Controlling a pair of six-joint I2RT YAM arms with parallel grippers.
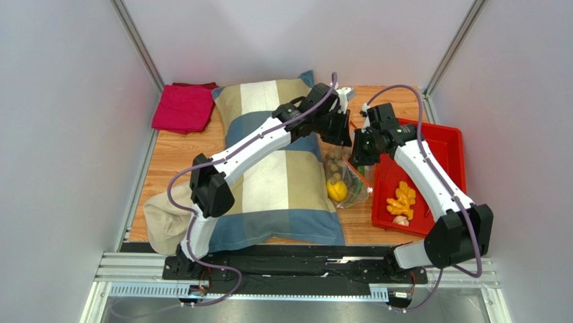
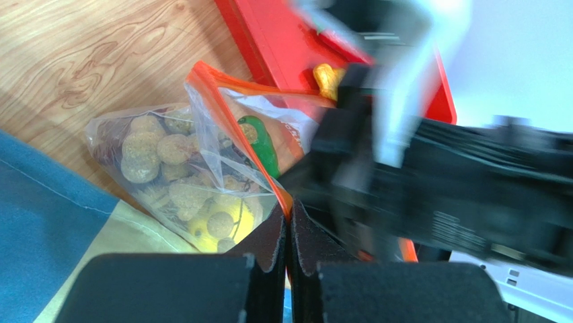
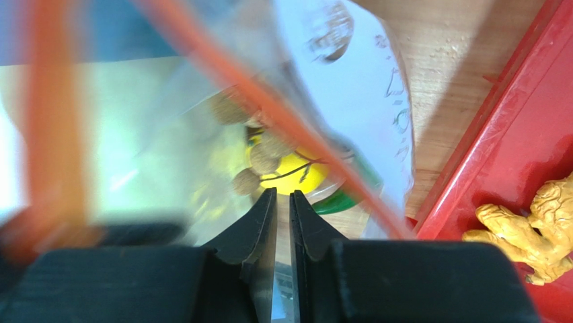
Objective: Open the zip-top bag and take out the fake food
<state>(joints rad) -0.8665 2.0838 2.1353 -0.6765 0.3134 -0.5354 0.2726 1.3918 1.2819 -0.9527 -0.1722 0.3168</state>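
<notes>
One clear, crinkly plastic zip-top bag (image 1: 350, 180) with an orange-red zip strip (image 2: 222, 77) lies on the wooden surface (image 1: 178, 151), between one large pillow (image 1: 269, 168) striped blue, beige and white and one red plastic tray (image 1: 444, 145). Both of the two arms reach to the bag's far, upper end.

The left pincer (image 2: 288, 222) is pressed fully together, with the zip strip running in between its black fingers, so it is clamped on the bag's edge. The right pincer (image 3: 282, 202) stands almost together with only a thin slit left, right against the bag's clear wall; whether plastic is nipped in that slit cannot be told.

Most of the fake food is inside the bag:
- one yellow lemon (image 1: 336, 190) near the bottom end
- one long green vegetable (image 2: 262, 145) along the side nearer the tray
- several brown, rough round pieces (image 2: 144, 151), too crowded to count

In the tray lie a clump of knobbly orange-yellow pieces (image 1: 403, 200), whose number is unclear, and just beside it one pale beige bit (image 1: 401, 220).

One folded crimson cloth (image 1: 183, 108) sits at the far left corner, touching the pillow.
</notes>
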